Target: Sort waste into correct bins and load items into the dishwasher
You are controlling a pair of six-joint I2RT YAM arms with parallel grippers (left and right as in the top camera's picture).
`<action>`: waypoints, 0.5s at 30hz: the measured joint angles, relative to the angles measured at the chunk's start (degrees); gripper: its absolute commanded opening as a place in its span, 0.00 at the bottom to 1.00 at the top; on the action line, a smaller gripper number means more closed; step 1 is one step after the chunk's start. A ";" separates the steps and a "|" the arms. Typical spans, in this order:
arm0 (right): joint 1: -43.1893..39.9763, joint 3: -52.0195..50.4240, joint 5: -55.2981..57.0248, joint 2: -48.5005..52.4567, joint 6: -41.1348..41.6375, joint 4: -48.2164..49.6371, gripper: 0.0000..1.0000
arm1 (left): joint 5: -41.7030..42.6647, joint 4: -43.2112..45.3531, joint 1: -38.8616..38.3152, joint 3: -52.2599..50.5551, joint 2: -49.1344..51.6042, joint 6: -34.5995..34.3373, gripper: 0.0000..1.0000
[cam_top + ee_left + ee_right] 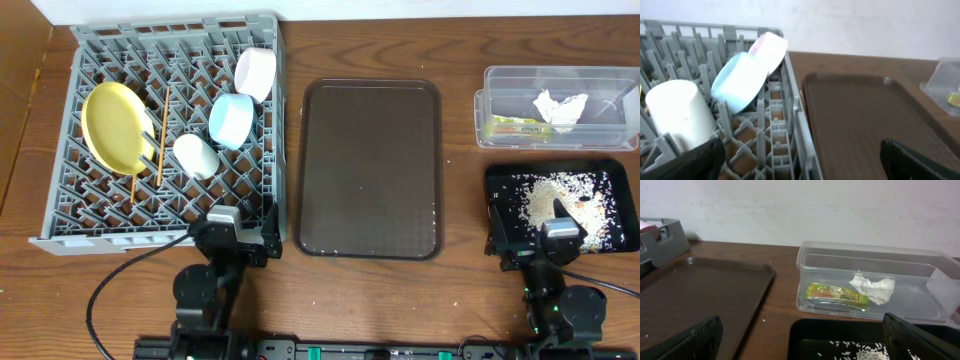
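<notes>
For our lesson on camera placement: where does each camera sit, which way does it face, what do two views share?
Overhead: above table, looking down on dish rack, brown tray, clear tub, black tray; left gripper, right gripper at bottom.
Left wrist: low, facing dish rack and brown tray; own fingers show.
Right wrist: low, facing clear tub; own fingers show.
Shared: brown tray, both wrist views.

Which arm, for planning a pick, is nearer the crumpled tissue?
Right: right arm at the black tray, beside the clear tub holding the tissue; left arm over at the dish rack.
</notes>
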 measured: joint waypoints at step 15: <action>0.00 0.00 0.00 0.00 0.02 0.02 0.99 | -0.04 13.25 -0.09 -7.80 -8.15 0.35 0.99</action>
